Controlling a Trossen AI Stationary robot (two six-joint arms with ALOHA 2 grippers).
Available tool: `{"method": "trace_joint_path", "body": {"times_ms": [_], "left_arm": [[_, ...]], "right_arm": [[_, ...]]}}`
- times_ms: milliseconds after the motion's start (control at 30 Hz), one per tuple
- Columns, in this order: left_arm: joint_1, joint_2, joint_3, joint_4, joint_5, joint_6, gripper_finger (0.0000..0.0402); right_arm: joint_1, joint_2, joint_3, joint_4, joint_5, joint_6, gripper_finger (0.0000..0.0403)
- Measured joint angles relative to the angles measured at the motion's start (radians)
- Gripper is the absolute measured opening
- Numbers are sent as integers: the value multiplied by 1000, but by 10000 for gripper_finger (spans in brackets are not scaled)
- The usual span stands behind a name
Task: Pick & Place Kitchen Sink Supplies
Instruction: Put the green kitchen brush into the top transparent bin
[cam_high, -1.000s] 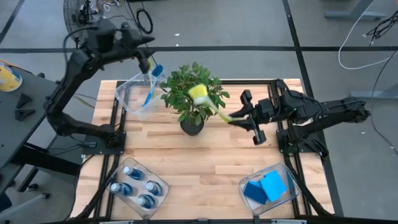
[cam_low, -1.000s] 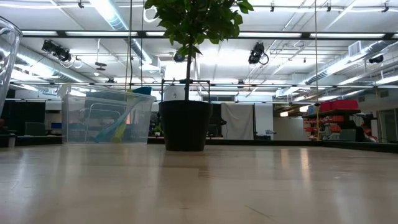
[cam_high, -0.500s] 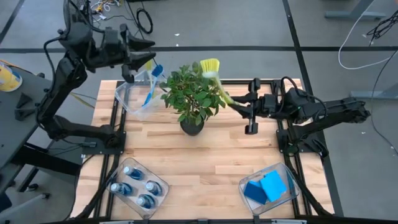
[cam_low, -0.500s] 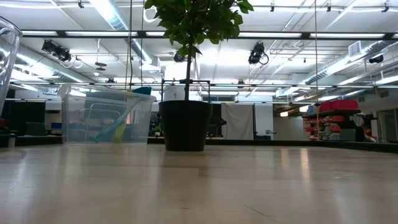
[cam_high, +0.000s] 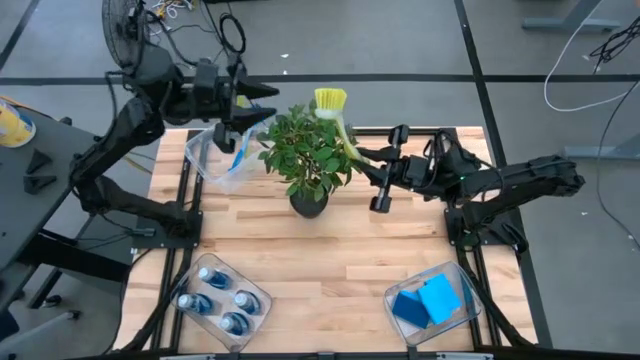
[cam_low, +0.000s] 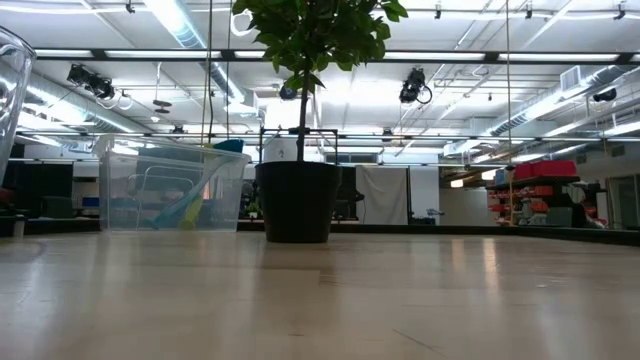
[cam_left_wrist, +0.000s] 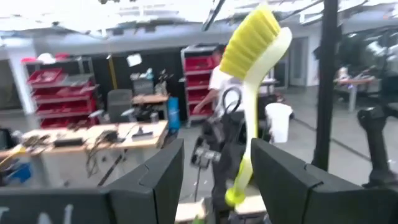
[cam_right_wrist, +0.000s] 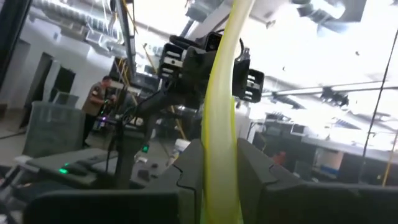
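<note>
The table (cam_high: 330, 255) is topped with pale wood planks, seen smooth with a soft sheen. The bins (cam_high: 215, 155) are made of clear glossy plastic. The dish brush (cam_left_wrist: 252, 93) is formed of smooth yellow-green plastic, with yellow bristles.

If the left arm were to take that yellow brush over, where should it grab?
Probably the bare handle just below the brush head, coming from the left. The right gripper already clamps the handle's lower end, and the left gripper waits open, facing it, over the bin.
</note>
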Motion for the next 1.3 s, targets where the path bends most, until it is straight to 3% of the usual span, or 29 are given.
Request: {"method": "trace_joint_path", "body": {"times_ms": [400, 733, 1300], "left_arm": [[-167, 111, 0, 188, -8, -3, 190], [-225, 205, 0, 218, -92, 31, 190], [-234, 302, 1, 298, -93, 23, 190]], "right_arm": [[-8, 86, 0, 237, 16, 15, 57], [-7, 87, 0, 237, -13, 31, 57], [-8, 87, 0, 119, 28, 31, 57]]}}
